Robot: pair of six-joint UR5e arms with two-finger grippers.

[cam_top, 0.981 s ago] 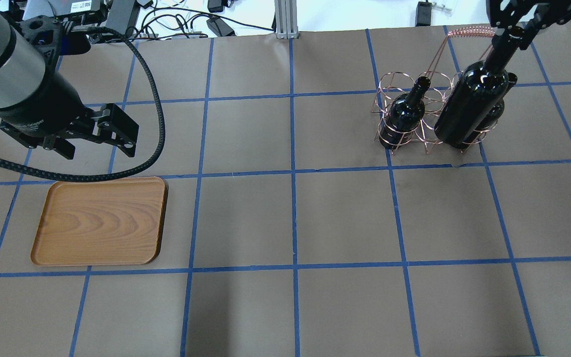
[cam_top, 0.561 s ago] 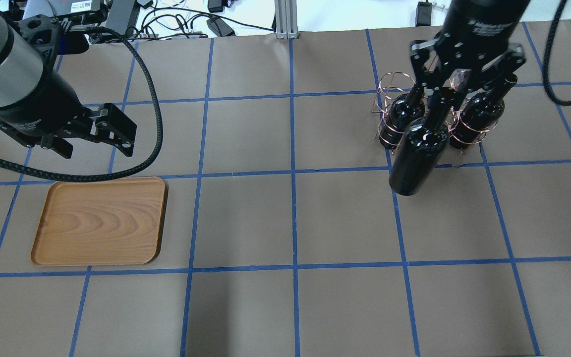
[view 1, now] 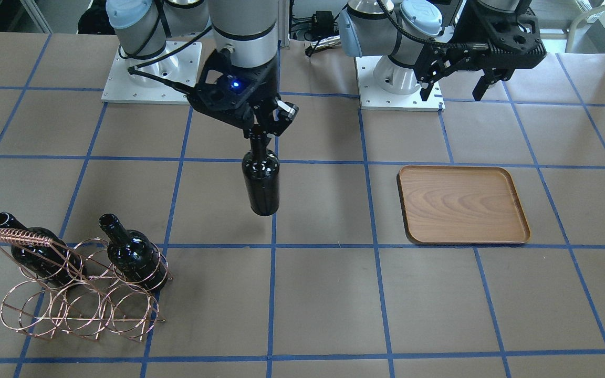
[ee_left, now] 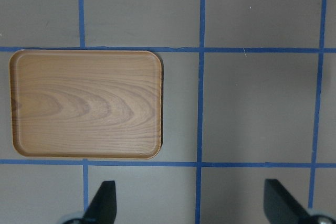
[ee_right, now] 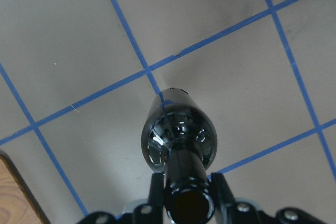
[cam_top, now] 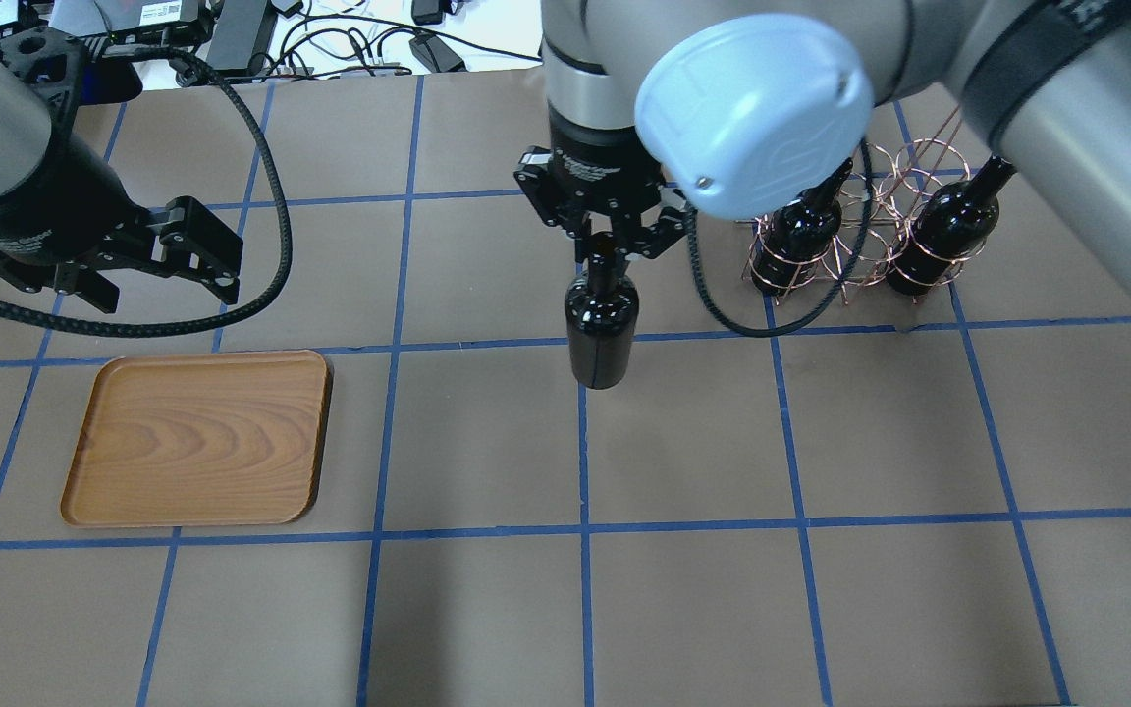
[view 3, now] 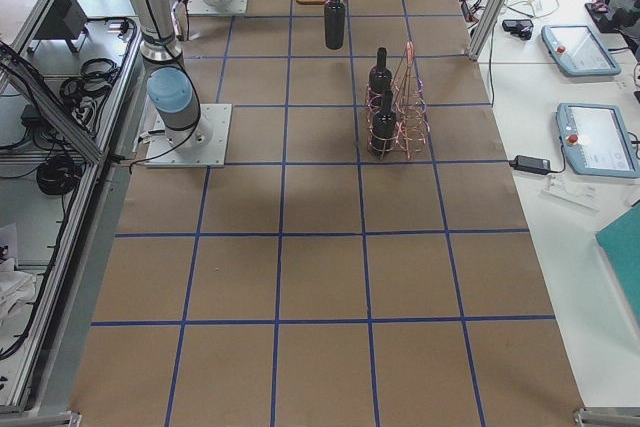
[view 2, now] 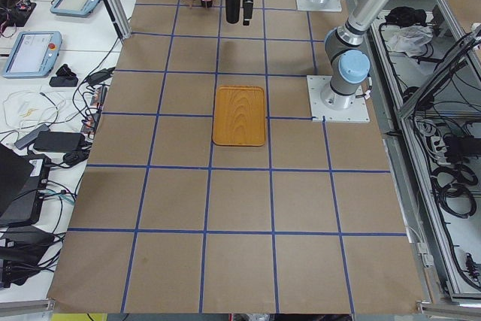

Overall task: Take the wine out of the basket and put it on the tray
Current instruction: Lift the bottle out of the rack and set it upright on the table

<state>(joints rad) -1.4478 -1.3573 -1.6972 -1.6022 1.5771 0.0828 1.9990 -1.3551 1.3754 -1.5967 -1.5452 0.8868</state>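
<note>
My right gripper (cam_top: 606, 245) is shut on the neck of a black wine bottle (cam_top: 602, 324). The bottle hangs upright above the middle of the table, clear of the basket, and also shows in the front view (view 1: 262, 181) and the right wrist view (ee_right: 178, 135). The copper wire basket (cam_top: 855, 245) stands at the right and holds two more bottles (cam_top: 801, 231) (cam_top: 939, 231). The wooden tray (cam_top: 197, 437) lies bare at the left. My left gripper (cam_top: 161, 290) is open and empty, high above the table by the tray (ee_left: 86, 103).
The table is covered in brown paper with a blue tape grid. My right arm's elbow (cam_top: 757, 113) reaches across in front of the basket in the overhead view. Cables and boxes (cam_top: 359, 39) lie past the far edge.
My right gripper has lifted the bottle out of the basket and carried it left to the table's middle. My left gripper has drifted slightly left, still open.
</note>
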